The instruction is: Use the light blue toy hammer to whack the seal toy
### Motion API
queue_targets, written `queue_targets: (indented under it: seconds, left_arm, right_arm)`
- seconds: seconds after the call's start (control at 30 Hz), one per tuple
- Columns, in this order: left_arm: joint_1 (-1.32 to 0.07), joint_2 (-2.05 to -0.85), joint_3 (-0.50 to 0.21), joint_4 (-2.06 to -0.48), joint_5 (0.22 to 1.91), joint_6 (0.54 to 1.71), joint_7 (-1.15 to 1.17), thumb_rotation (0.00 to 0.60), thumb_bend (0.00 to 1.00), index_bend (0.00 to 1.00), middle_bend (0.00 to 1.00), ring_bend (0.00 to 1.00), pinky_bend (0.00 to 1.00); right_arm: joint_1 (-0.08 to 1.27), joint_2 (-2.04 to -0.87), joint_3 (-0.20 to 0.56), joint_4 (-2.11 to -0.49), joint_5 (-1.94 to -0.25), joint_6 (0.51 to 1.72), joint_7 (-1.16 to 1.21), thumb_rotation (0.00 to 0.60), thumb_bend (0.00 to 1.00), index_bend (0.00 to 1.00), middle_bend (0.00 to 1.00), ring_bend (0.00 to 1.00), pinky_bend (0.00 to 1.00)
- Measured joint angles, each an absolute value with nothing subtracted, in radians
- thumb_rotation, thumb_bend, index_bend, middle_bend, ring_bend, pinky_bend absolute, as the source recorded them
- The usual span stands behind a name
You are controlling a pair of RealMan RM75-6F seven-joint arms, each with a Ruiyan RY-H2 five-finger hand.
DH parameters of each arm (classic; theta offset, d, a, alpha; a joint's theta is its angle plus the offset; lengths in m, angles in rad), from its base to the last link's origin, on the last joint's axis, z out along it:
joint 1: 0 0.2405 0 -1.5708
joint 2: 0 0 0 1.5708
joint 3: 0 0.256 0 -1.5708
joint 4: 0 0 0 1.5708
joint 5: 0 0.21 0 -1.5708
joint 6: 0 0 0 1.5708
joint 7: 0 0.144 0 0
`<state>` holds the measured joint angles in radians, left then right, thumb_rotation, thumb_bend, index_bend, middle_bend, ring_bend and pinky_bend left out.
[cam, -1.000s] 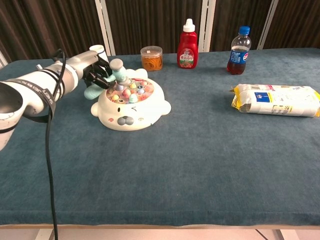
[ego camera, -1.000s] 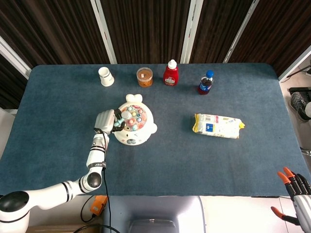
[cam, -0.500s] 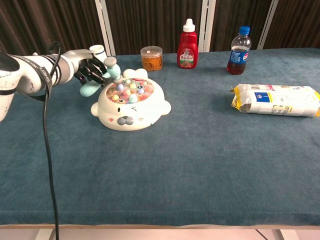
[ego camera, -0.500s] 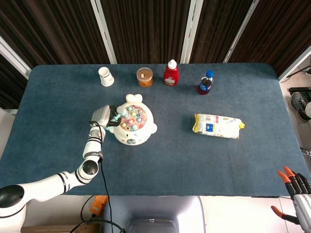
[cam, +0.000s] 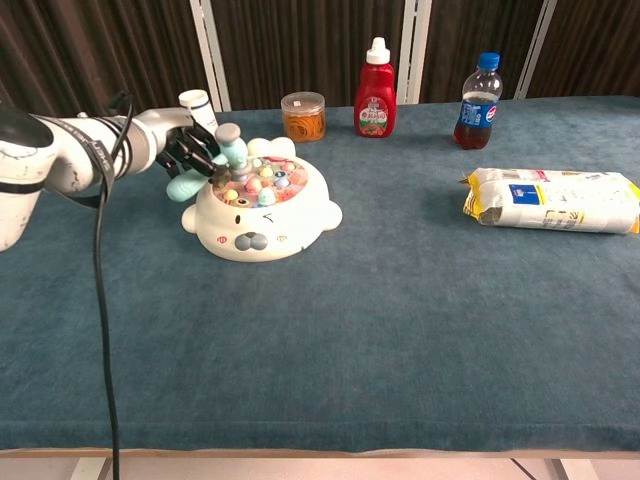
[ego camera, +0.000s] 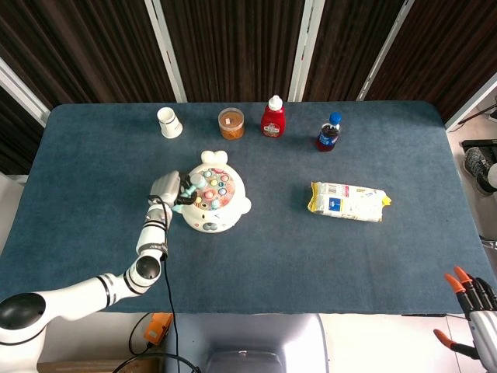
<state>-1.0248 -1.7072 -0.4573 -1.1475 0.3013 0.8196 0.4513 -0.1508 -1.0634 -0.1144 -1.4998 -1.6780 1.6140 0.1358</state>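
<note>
Seal toy [ego camera: 211, 202] sits left of centre on the bench [ego camera: 311, 256], wide bare cloth in front and to its right; snack packet [ego camera: 348, 201] well apart. Left robot hand [ego camera: 166, 190] at the toy's left edge, fingers wrapped on the light blue toy hammer [cam: 229, 150], head over the pegs. Right robot hand [ego camera: 475, 315] off the bench's near right corner, fingers spread.
</note>
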Motion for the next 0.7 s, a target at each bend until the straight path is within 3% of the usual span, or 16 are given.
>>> queue_targets:
  seconds: [0.47, 0.7]
  left_arm:
    - [-1.043, -1.689, -0.441, -1.136, 0.224, 0.789, 0.467, 0.600, 0.80, 0.73, 0.93, 0.78, 1.00]
    - [-1.031, -1.639, -0.452, -1.215, 0.242, 0.809, 0.441, 0.600, 0.80, 0.73, 0.93, 0.78, 1.00]
  right_arm:
    - [-0.148, -1.063, -0.112, -1.502, -1.678, 1.611, 0.134, 0.600, 0.17, 0.02, 0.04, 0.00, 0.06]
    - [-0.148, -1.064, -0.112, -1.503, -1.681, 1.612, 0.130, 0.600, 0.17, 0.02, 0.04, 0.00, 0.06]
